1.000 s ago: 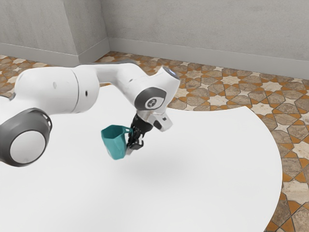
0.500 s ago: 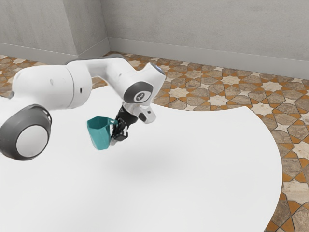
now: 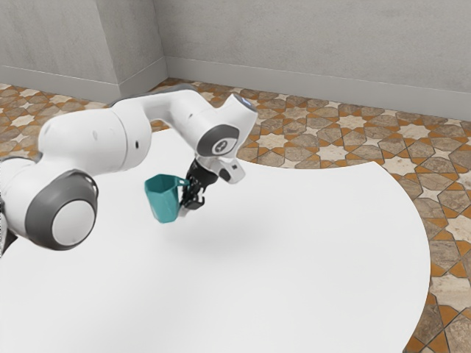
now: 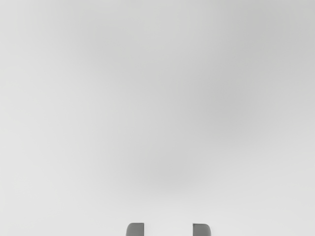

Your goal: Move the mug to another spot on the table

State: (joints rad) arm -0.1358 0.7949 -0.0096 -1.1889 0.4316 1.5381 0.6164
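A teal faceted mug (image 3: 163, 198) hangs in the air above the white table (image 3: 294, 250), held by its handle side. My black gripper (image 3: 190, 199) is shut on the mug's handle, with the mug's body toward the exterior view's left of the fingers. A soft shadow lies on the tabletop below and to the right of the mug. In the wrist view two grey fingertips (image 4: 135, 229) show against the plain white tabletop (image 4: 157, 98).
The white table has a curved edge (image 3: 412, 220) on the exterior view's right, beyond which lies patterned tile floor (image 3: 353, 132). Grey walls stand at the back. My own white arm (image 3: 96, 147) spans the exterior view's left side.
My arm carried the mug from the table's middle toward the exterior view's left and back, then shifted slightly right. The mug stays in the grip, off the table.
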